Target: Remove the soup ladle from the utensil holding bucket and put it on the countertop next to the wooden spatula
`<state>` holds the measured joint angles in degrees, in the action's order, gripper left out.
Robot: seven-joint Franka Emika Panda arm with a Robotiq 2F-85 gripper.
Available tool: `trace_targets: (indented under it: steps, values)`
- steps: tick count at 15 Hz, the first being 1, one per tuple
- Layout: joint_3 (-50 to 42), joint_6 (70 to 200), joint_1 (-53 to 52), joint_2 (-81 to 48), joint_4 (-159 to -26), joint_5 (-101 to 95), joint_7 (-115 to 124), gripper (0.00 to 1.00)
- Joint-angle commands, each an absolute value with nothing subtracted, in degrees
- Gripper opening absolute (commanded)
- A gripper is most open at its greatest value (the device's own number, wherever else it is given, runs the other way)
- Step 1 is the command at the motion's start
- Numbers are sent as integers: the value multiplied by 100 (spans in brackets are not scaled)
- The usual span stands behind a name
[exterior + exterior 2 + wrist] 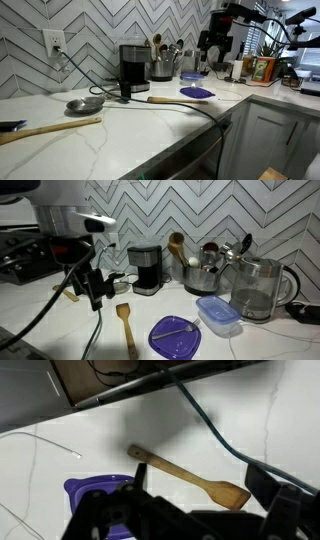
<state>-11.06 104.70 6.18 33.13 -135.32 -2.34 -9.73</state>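
We are looking at the soup ladle (80,103) lying flat on the white countertop (130,140) at the left of the frame in an exterior view. Its bowl is pointing left and its handle is reaching toward the coffee maker (133,68). It is out of the utensil bucket (160,70), which is standing just right of the coffee maker against the tiled wall with other utensils sticking up from it. Below the ladle, toward the lower left corner, a long wooden utensil (50,127) is lying near it but apart from it.

The gripper (214,47) is hanging in the upper right of that frame, above the purple plate (196,92) and well away from the ladle. In the wrist view we are seeing its dark fingers (138,475) coming up from the bottom edge and standing apart, with nothing held between them. Beyond them the wooden spatula (190,475) is lying at a slant in the middle of the frame, just right of the purple plate. A teal cable (215,430) is crossing the upper right.

In an exterior view the spatula (125,325) is lying just left of the plate (175,337). A blue container (217,315) and a glass kettle (255,290) are standing to the right.
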Motion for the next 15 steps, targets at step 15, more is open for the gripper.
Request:
trace_targets:
  steps: [15]
  values:
    - [-1061,10945,641,2892,-12927,-20,-646,100]
